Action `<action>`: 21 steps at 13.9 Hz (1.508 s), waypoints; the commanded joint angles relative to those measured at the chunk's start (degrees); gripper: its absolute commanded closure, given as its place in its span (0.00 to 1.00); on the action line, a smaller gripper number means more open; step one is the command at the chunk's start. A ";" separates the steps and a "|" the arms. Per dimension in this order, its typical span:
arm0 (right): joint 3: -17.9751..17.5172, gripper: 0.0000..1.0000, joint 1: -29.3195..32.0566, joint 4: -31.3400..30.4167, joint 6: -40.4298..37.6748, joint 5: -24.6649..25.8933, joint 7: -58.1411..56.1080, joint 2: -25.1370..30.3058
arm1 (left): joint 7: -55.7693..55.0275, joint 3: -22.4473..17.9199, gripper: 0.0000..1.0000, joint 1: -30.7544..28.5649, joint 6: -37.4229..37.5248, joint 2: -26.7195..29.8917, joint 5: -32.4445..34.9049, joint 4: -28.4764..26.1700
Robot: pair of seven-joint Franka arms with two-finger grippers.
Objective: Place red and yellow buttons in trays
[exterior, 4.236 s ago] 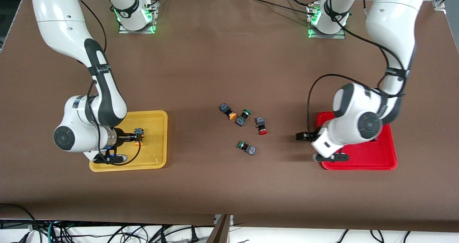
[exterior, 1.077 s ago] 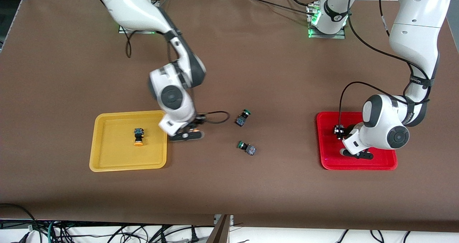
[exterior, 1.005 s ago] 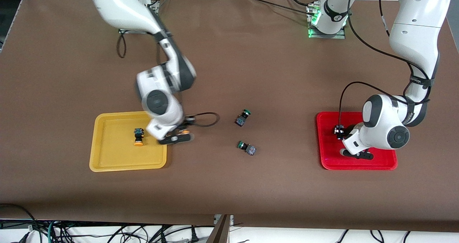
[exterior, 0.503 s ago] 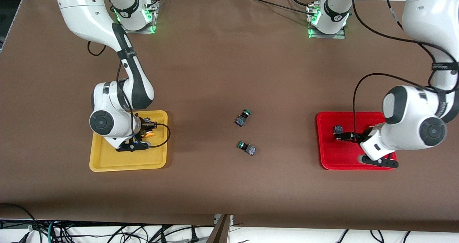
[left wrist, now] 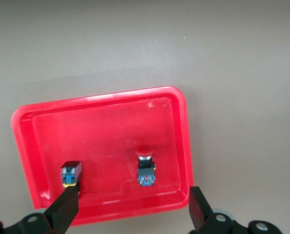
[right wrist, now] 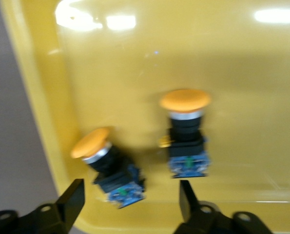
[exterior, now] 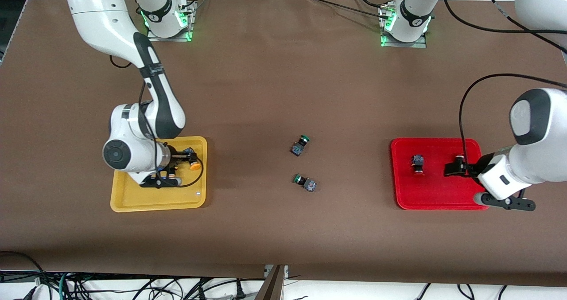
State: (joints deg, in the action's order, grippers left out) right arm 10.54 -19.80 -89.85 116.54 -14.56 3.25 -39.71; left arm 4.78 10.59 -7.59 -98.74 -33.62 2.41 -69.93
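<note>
From the front, we see our right gripper (exterior: 188,160) over the shallow yellow plastic tray (exterior: 128,200), left gripper (exterior: 452,168) over the red one (exterior: 436,201); two green-capped switches (exterior: 300,145) lie mid-table. Left wrist: fingers wide, two red-capped buttons (left wrist: 145,165) trayed. Right wrist: fingers apart, empty, both orange-capped buttons (right wrist: 186,141) trayed. Sorting looks finished.

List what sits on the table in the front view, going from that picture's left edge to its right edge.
yellow tray → two green-capped buttons, one above the other in the picture, so no order between them → red tray, holding one red button and, further along, a second one by the left pincer.
</note>
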 commanded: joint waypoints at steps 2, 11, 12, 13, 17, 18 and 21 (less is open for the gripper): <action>-0.53 0.00 1.79 1.78 -1.04 -0.21 -2.11 3.04 | 0.93 -0.65 0.00 0.56 5.90 9.15 0.93 -0.99; 1.67 0.00 1.96 -4.01 -17.92 11.83 -2.02 33.18 | -8.47 -11.64 0.00 10.14 11.99 29.04 -4.42 -19.79; 1.76 0.00 1.96 -4.46 -18.10 12.10 -2.11 34.69 | -8.64 -11.73 0.00 10.14 12.08 29.40 -4.52 -20.07; 1.76 0.00 1.96 -3.94 -18.71 13.40 -2.11 34.88 | -9.17 -11.73 0.00 10.14 12.17 29.40 -4.52 -20.07; 1.58 0.00 1.96 -2.53 -18.72 15.53 -1.94 34.35 | -9.79 -11.73 0.00 10.14 12.43 28.52 -4.52 -19.11; 1.58 0.00 1.96 -2.35 -18.28 15.44 -1.93 34.35 | -9.88 -11.64 0.00 10.14 12.35 28.17 -4.52 -19.11; 1.32 0.00 1.78 0.02 -18.63 14.66 -1.14 33.74 | -9.97 -11.64 0.00 10.05 12.26 26.77 -4.52 -17.27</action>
State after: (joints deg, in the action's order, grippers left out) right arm 12.34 -18.04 -91.76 98.26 -0.12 1.56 -5.69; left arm -4.38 -0.65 2.21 -85.92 -6.43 -1.20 -87.95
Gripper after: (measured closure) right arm 0.000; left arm 0.000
